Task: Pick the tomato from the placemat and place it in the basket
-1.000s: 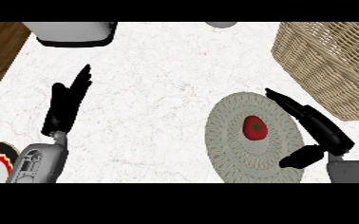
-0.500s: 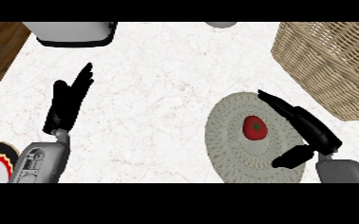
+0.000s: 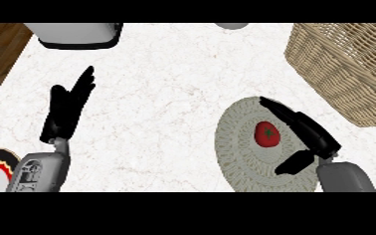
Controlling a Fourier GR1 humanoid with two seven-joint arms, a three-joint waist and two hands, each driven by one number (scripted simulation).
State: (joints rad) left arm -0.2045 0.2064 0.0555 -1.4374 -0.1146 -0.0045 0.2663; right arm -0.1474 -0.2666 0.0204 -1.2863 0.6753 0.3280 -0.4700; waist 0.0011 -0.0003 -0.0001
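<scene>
Smooth red tomato (image 3: pixel 267 134) lies on a round woven placemat (image 3: pixel 234 152), right hand (image 3: pixel 308 132) spread wide beside it. Wicker basket (image 3: pixel 334 64) stands near. Left hand (image 3: pixel 66 109) rests open at left.

White marble counter (image 3: pixel 169 89) carries a round placemat (image 3: pixel 235 147), wicker basket (image 3: pixel 337 69) and grey appliance (image 3: pixel 77 34)
</scene>
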